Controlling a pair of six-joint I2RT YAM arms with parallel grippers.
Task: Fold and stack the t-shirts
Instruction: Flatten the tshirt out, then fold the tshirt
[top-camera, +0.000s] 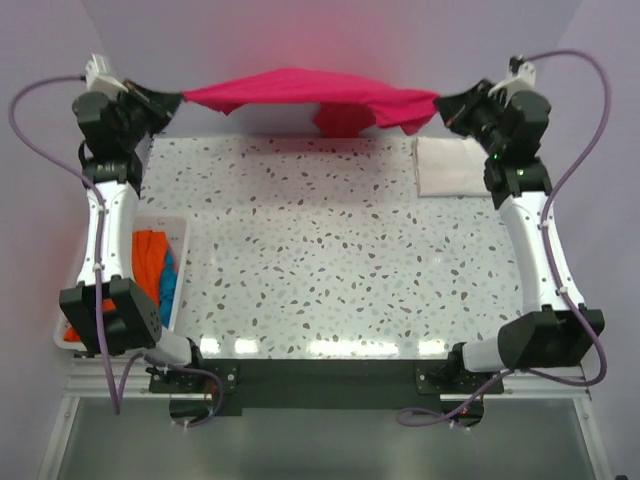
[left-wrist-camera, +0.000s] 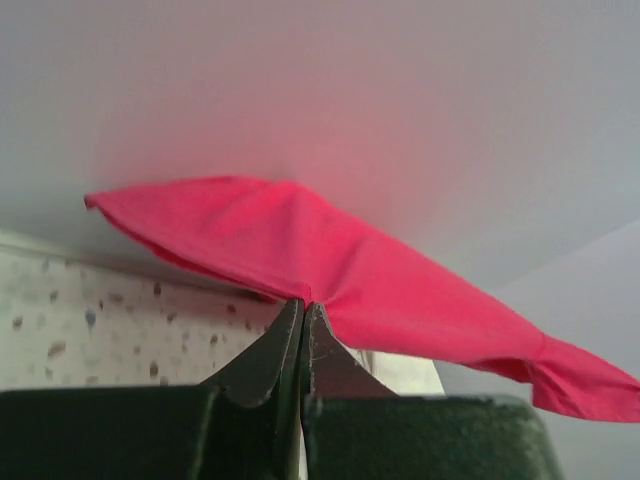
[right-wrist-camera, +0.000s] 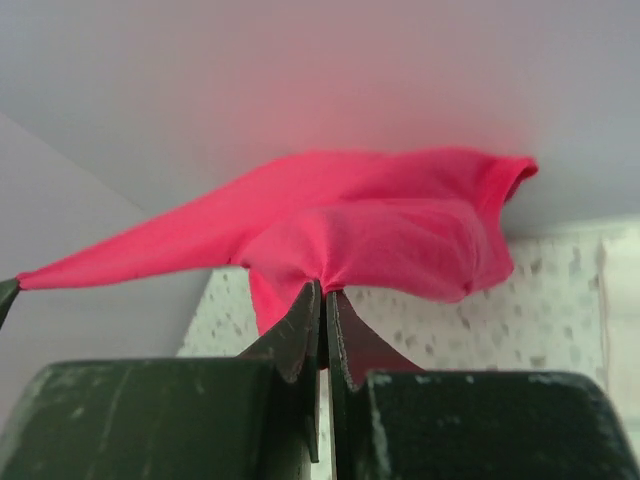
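Note:
A magenta-pink t-shirt (top-camera: 300, 92) hangs stretched in the air above the table's far edge, held at both ends. My left gripper (top-camera: 180, 98) is shut on its left end; in the left wrist view the cloth (left-wrist-camera: 330, 260) fans out from the pinched tips of that gripper (left-wrist-camera: 303, 303). My right gripper (top-camera: 438, 100) is shut on the right end, where the shirt (right-wrist-camera: 380, 225) bunches above the closed tips (right-wrist-camera: 325, 287). A white folded t-shirt (top-camera: 450, 165) lies at the table's far right. Orange (top-camera: 148, 250) and blue (top-camera: 168, 280) t-shirts lie in the basket.
A white slotted basket (top-camera: 178, 262) stands at the table's left edge beside the left arm. The speckled table top (top-camera: 330, 250) stretches between the two arms. A pale wall rises right behind the far edge.

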